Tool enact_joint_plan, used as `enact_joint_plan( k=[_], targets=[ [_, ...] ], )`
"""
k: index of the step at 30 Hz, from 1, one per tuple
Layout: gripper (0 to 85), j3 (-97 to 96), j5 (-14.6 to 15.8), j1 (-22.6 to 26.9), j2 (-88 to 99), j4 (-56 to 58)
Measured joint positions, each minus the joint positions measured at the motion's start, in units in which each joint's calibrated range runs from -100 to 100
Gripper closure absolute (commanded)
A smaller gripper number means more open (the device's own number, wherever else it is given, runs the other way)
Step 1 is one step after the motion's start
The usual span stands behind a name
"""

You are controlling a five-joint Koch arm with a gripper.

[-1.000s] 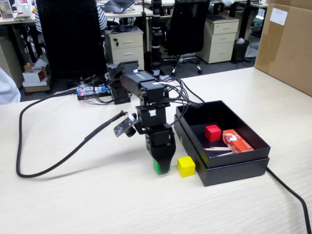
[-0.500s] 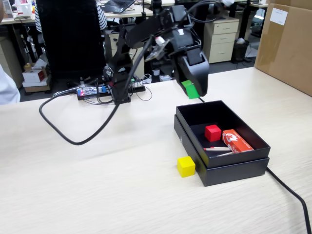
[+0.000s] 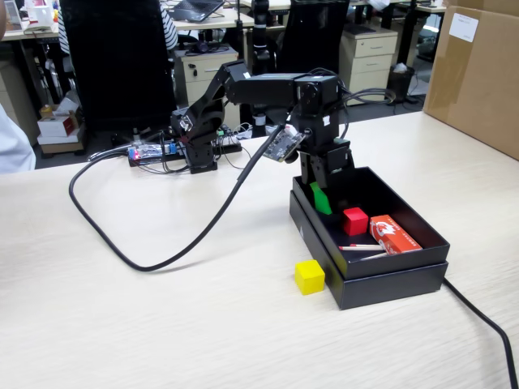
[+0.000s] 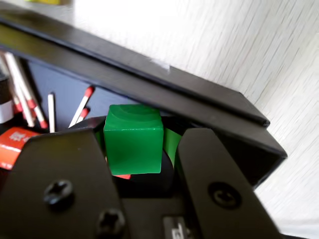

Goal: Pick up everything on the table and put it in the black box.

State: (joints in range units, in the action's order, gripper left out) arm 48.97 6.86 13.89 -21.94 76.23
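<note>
You have the green cube [image 4: 133, 139] pinched between the fingers [image 4: 137, 149], which are closed on its two sides with its top face clear above them. In the fixed view the fingers [image 3: 321, 197] hang just inside the black box [image 3: 381, 279], at its far end. Below and ahead of them lie the red cube [image 3: 354, 220], the matchbox [image 3: 394, 234] and loose matches [image 4: 82, 105] on the box floor. To finish this step well, open the fingers only a little and let the cube fall short, so it does not bounce out. Keep clear of the box wall just beside the fingers. The yellow cube [image 3: 309, 276] waits on the desk [image 3: 162, 324], outside the near corner.
</note>
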Motion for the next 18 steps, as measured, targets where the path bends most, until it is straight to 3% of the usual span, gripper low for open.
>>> enact_joint_plan(
  k=[1,6,8,11,18],
  targets=[
    [57.9,-0.5,0.0,0.0,-0.3,0.0],
    [56.9,-2.2,0.0,0.0,-0.6,-0.3],
    [46.3,-2.2,0.0,0.0,-0.6,-0.4],
    [41.6,-2.2,0.0,0.0,0.0,-0.3],
    [40.2,0.6,0.0,-2.1,17.3,-0.5]
  ],
)
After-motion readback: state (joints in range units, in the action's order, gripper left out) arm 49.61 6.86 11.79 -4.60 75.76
